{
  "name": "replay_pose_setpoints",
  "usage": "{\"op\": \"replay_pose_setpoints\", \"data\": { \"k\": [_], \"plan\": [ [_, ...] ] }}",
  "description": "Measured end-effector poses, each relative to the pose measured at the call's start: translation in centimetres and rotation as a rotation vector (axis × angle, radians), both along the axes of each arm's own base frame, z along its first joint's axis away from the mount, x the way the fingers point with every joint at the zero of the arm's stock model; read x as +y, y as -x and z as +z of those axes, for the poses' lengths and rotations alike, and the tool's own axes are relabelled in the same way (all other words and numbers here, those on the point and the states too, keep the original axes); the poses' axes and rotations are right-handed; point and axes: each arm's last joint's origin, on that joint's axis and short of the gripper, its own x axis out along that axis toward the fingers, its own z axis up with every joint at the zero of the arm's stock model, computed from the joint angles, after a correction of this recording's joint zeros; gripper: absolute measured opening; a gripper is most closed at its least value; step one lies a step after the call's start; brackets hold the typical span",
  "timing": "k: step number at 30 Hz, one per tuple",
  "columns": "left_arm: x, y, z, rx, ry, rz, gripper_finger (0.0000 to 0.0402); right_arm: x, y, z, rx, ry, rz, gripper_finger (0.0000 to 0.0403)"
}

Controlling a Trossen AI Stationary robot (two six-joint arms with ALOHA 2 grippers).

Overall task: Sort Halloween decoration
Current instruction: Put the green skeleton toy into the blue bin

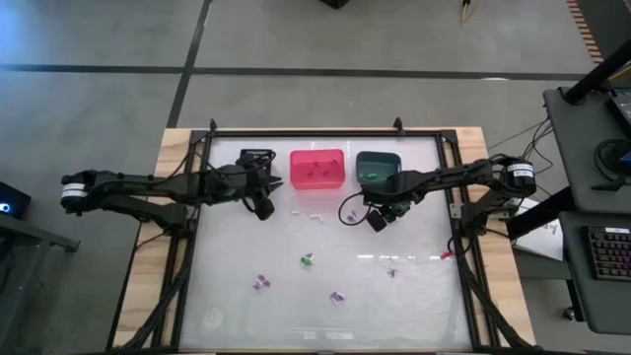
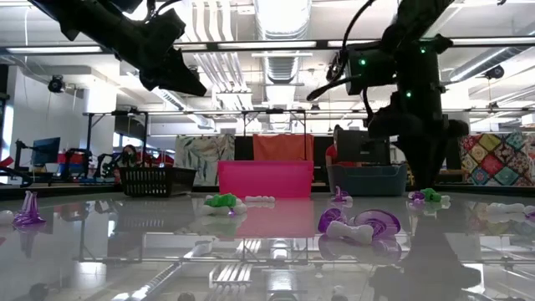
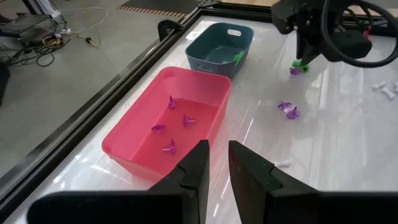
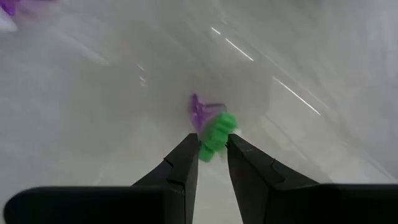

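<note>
Glossy white, the desk (image 1: 414, 306) carried three bins along its far edge: a black bin (image 1: 254, 158), a pink bin (image 1: 316, 169) and a teal bin (image 1: 379, 166), apparently one for each colour of trinket. Four purple trinkets (image 3: 171, 124) already lay in the pink bin, and something green (image 3: 237, 58) sat in the teal one.

Both arms reached in from the sides. The left gripper (image 3: 215, 163) hovered just before the pink bin, its fingers nearly together with nothing between them.

The right gripper (image 4: 211, 151), in front of the teal bin, had its fingers parted just over a green trinket (image 4: 214, 138), small and knobbly, probably bound for the teal bin. A purple trinket (image 4: 199, 109) lay on the desk just beyond it.

More tiny decorations were scattered near the desk's middle: another green piece (image 1: 308, 260), purple pieces (image 1: 261, 283) and white bone-like bits (image 1: 315, 214), all far smaller than the fingers.
</note>
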Motion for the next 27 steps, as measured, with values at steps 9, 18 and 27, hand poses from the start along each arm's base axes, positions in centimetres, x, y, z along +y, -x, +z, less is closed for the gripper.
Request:
{"op": "replay_pose_setpoints", "data": {
  "k": [9,18,27],
  "plan": [
    [0.0,0.0,0.01,-0.003,0.005,0.003,0.0043,-0.01,0.45,-0.94,0.0,0.023,-0.03,0.0077],
    [0.0,0.0,0.01,-0.005,0.009,0.005,0.0043,-0.04,0.4,-1.14,-0.012,0.03,-0.023,0.007],
    [0.0,0.0,0.01,-0.005,0.009,0.005,0.0043,-0.06,0.31,-1.14,-0.02,0.035,-0.01,0.0017]
  ]
}}
